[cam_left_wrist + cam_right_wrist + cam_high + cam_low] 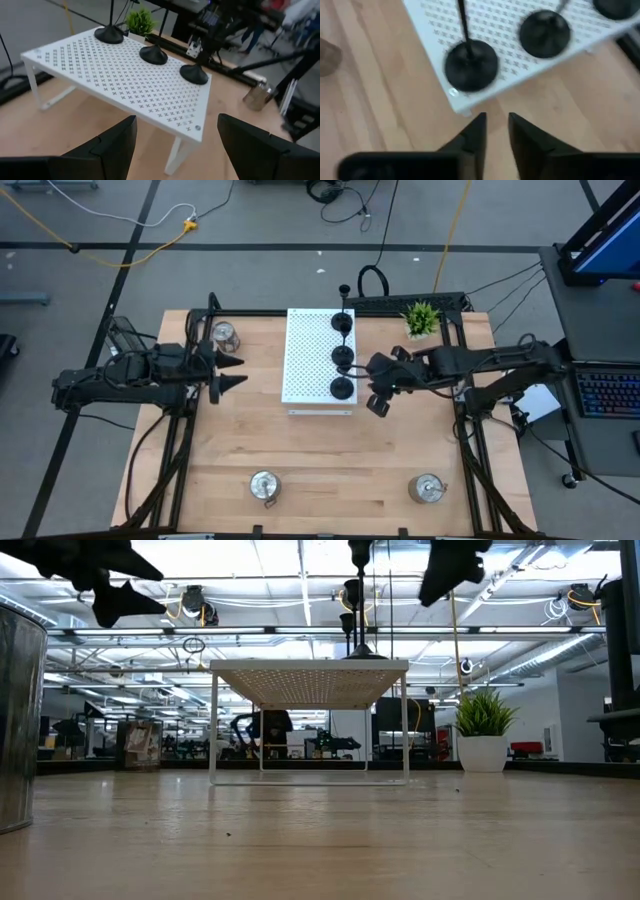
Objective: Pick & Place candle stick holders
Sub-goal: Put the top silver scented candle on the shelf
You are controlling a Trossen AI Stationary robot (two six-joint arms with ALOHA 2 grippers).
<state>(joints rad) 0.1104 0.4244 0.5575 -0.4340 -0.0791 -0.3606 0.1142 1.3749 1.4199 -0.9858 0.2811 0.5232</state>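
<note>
Three black candle stick holders stand on their round bases in a row along the right edge of the white perforated board. The nearest one shows a thin upright stem. Silver holders sit on the table at the far left, near left and near right. My right gripper hovers just right of the board's near right corner. Its fingers are a narrow gap apart with nothing between them. My left gripper hangs open and empty left of the board.
A small green potted plant stands at the far right of the table, to the right of the board. The board stands on thin white legs with open space under it. Bare wood lies across the table's near half, between the two near silver holders.
</note>
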